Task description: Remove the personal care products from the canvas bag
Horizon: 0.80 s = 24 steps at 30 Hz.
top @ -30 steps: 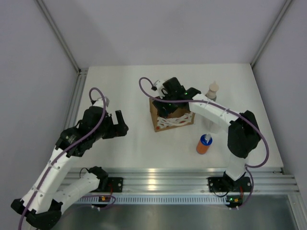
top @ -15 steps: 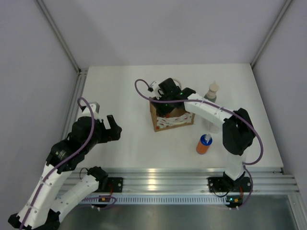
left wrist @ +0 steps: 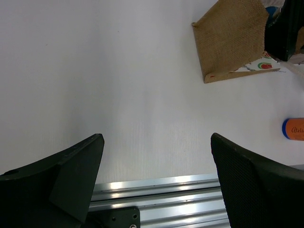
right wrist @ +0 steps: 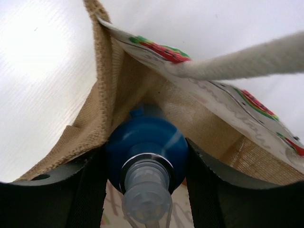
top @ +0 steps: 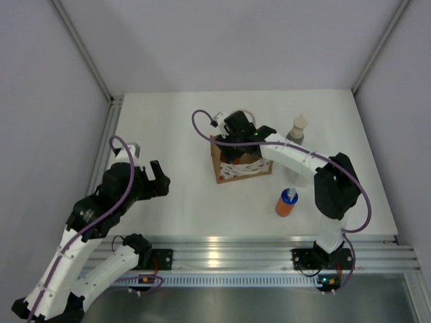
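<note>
Right pincer: down inside the canvas bag, both fingers pressed against the sides of the blue-topped bottle, low centre of the wrist view.
Left pincer: fingers wide apart, holding nothing, over bare table.
Lift: best drawn straight up with the bottle upright, so the round cap does not slip.
Snag: cream handle crosses the upper right; steer clear of it and the fabric wall.
Out of the bag: orange bottle and cream-capped bottle stand right of the bag; set down apart from both.
</note>
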Each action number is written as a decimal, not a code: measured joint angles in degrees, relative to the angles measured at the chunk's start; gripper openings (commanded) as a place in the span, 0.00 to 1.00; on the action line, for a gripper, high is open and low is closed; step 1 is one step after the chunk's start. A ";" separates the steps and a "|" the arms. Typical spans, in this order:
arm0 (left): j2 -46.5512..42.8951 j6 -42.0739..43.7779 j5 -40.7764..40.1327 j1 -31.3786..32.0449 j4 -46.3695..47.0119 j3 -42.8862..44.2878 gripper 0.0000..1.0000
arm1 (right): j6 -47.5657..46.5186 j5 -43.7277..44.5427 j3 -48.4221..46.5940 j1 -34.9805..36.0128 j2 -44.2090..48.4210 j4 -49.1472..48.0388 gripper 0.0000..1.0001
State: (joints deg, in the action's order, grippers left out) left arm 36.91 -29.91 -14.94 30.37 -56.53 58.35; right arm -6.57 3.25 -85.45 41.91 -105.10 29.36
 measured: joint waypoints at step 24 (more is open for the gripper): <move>-4.17 -3.17 -6.73 0.00 0.00 -0.87 0.98 | 5.81 6.01 0.33 -0.57 9.79 0.26 0.00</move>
State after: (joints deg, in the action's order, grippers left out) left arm 32.73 -33.08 -21.67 30.37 -56.53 57.47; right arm -0.75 9.26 -85.12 41.34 -95.31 29.63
